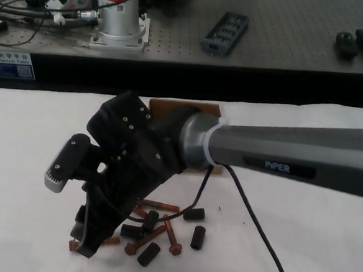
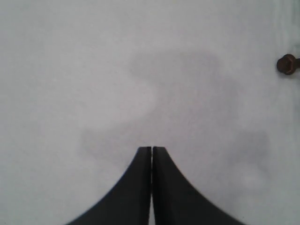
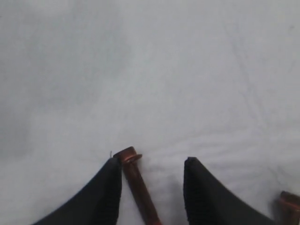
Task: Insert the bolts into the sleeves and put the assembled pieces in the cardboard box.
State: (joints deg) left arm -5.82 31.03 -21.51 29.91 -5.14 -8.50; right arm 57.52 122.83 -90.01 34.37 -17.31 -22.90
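Bolts (image 1: 169, 235) and black sleeves (image 1: 197, 237) lie loose in a pile on the white-covered desk (image 1: 31, 150), in front of the cardboard box (image 1: 162, 105). The right gripper (image 3: 151, 161) hangs low at the edge of the pile. Its fingers are apart around one bolt (image 3: 136, 180), which lies just beside one finger. The left gripper (image 2: 152, 149) has its fingers together over bare cloth, with a bolt head (image 2: 286, 63) well off to one side.

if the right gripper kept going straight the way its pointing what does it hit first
The right gripper would most likely meet the rusty bolt lying between its open jaws, close to one side, then the white cloth under it. Depth is unclear, so the tips may touch the cloth at about the same time.
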